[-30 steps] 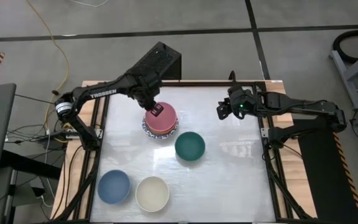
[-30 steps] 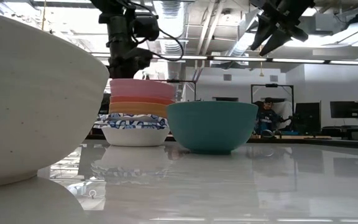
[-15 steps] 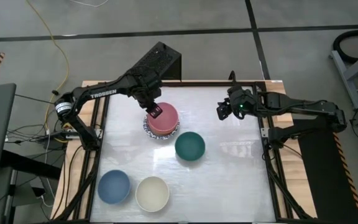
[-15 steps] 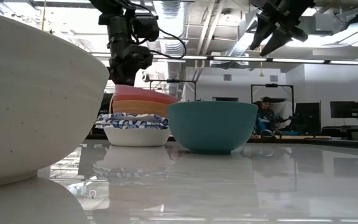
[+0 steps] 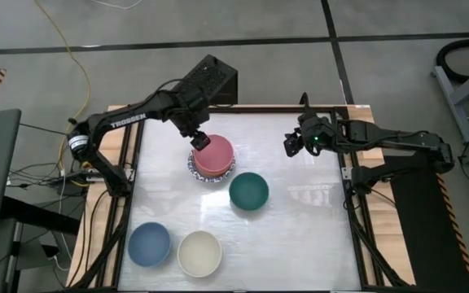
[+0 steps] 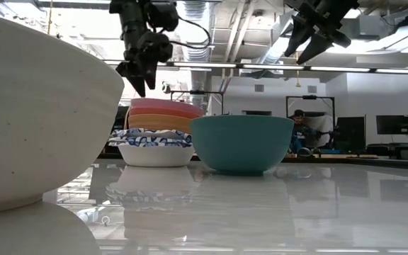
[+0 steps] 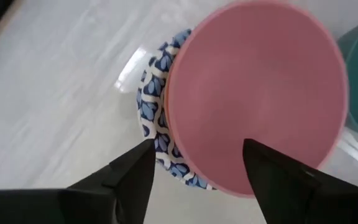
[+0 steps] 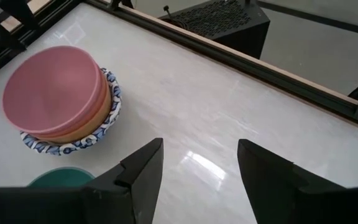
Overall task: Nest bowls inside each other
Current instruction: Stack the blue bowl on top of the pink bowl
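Stacking's going fine: the pink bowl [image 5: 212, 154] tops the stack [image 6: 156, 134] at the table's far left-centre.

Lift clear before you swing toward the green bowl [image 5: 248, 191] just to its near right, so you don't clip the rim. Your left gripper [image 5: 199, 141] hangs above the stack's far-left edge, fingers spread, holding nothing. The right gripper [image 5: 293, 143] waits far right, spread and empty too.

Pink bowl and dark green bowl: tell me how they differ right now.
The pink bowl sits nested on top of a stack, on an orange bowl inside a blue-patterned bowl; the dark green bowl stands alone on the table. The open left gripper hovers over the pink bowl's rim; no gripper is near the green one. The pink bowl sits slightly tilted; the green one stands level. Both are round, upright and empty.
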